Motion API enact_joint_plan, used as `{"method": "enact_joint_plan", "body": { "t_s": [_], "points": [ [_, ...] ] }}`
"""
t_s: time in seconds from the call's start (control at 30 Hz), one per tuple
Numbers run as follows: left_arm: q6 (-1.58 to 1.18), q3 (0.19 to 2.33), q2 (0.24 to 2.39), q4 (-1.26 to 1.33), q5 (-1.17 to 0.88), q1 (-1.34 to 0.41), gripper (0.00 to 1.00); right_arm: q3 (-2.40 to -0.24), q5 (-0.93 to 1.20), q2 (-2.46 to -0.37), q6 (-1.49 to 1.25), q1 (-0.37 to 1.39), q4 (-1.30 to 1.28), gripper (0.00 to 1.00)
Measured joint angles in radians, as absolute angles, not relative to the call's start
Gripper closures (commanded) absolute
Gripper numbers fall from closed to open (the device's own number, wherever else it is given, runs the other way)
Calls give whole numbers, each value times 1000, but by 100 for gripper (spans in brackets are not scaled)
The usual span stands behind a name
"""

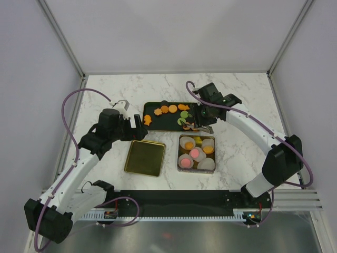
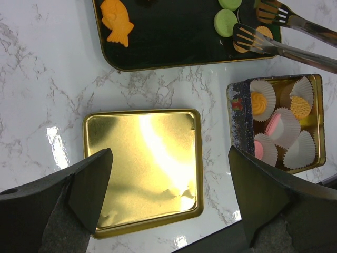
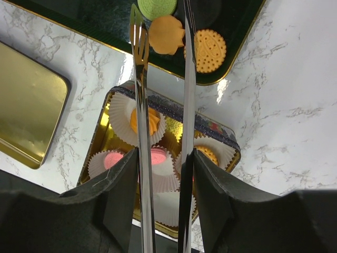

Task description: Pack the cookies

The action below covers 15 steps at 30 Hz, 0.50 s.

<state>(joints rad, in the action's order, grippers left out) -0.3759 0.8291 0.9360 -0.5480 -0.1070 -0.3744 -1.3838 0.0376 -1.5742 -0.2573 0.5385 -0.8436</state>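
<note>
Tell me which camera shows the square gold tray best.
The left wrist view: the square gold tray fills the middle, nearly whole. The top view shows it whole but small; the right wrist view catches only its corner.

The top camera sits high at 6 o'clock, looking down from far. Each wrist camera looks down from close. All three see the cookie tin point(image 2: 238, 113) and gold lid point(image 2: 142, 158).
</note>
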Motion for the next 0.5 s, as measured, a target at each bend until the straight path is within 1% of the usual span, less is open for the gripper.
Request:
{"method": "enact_joint_plan", "body": {
  "t_s": [0.5],
  "points": [
    [-376,829,936,-548,-107,-374,0,-1346,52,-1571,-258,538,-822,48]
  ]
}}
